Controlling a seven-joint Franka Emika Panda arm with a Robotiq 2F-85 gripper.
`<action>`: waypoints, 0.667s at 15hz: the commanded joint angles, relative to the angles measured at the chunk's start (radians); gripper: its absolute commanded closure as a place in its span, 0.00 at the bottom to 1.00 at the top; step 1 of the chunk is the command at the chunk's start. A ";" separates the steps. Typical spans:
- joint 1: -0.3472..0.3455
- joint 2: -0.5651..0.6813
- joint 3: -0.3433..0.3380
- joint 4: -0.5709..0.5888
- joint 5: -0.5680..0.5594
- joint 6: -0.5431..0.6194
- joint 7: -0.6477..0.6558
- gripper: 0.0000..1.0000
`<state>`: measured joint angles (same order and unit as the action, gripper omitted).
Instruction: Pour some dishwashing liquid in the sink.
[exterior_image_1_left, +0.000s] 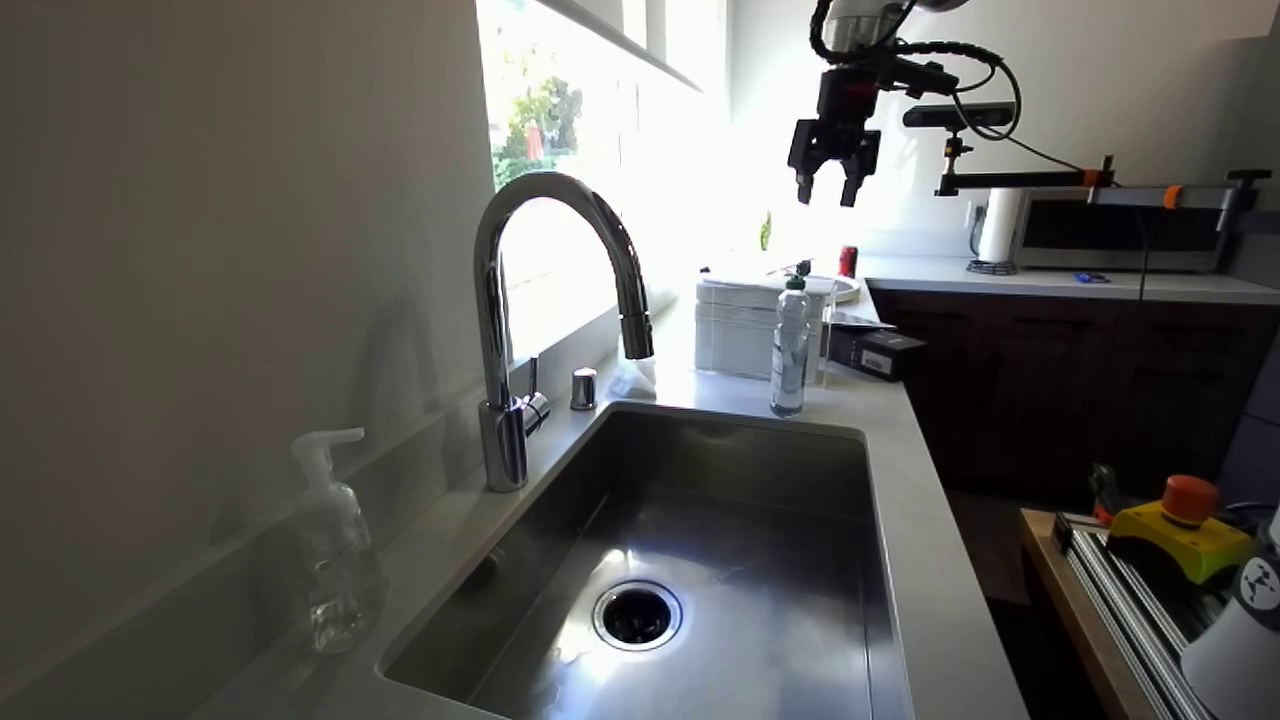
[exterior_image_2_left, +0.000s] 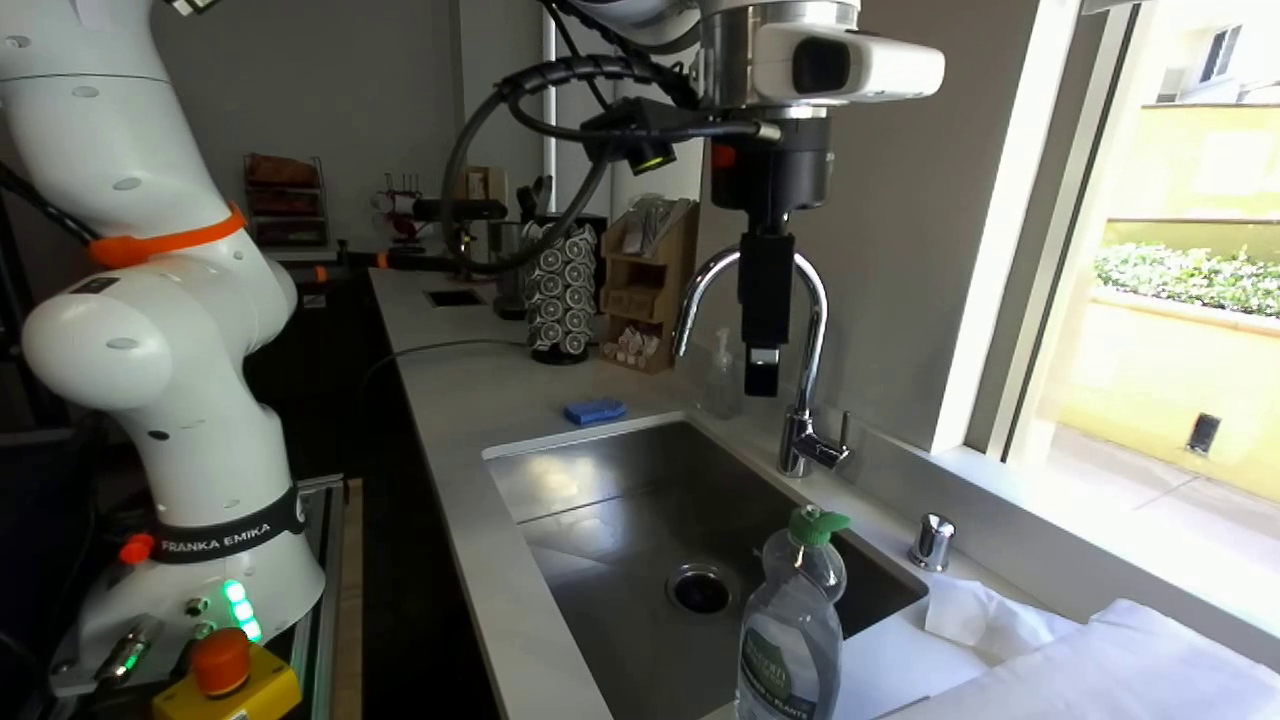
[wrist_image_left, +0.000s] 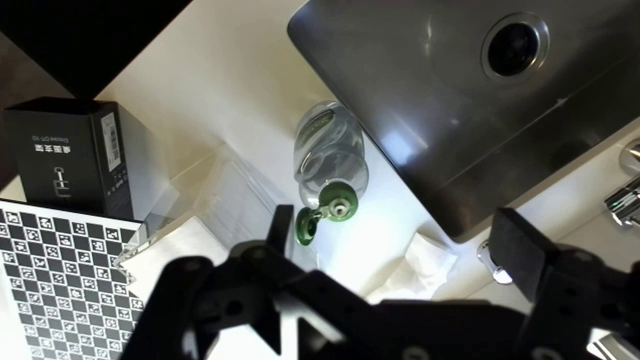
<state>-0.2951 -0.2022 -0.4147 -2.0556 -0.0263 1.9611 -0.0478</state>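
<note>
Sitting near the bottle (exterior_image_1_left: 790, 352) at the edge of the sink (exterior_image_1_left: 740, 455) were a white box (exterior_image_1_left: 735, 335) and a black box (exterior_image_1_left: 878, 354), while the gripper (exterior_image_1_left: 827, 194) hung above, spread wide and holding nothing.

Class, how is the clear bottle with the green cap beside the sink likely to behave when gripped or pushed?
The dishwashing-liquid bottle stands tall and narrow, so a high push would probably tip it, perhaps into the neighbouring sink. Its clear plastic walls may give when squeezed. With the green flip-top cap open, contents could escape.
</note>
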 joint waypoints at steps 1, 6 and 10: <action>-0.022 0.013 0.016 0.014 0.006 -0.004 -0.001 0.00; -0.031 0.058 0.017 0.031 -0.010 -0.011 0.040 0.00; -0.047 0.127 0.001 0.060 0.039 -0.011 0.039 0.00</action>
<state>-0.3204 -0.1451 -0.4113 -2.0393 -0.0241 1.9592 -0.0203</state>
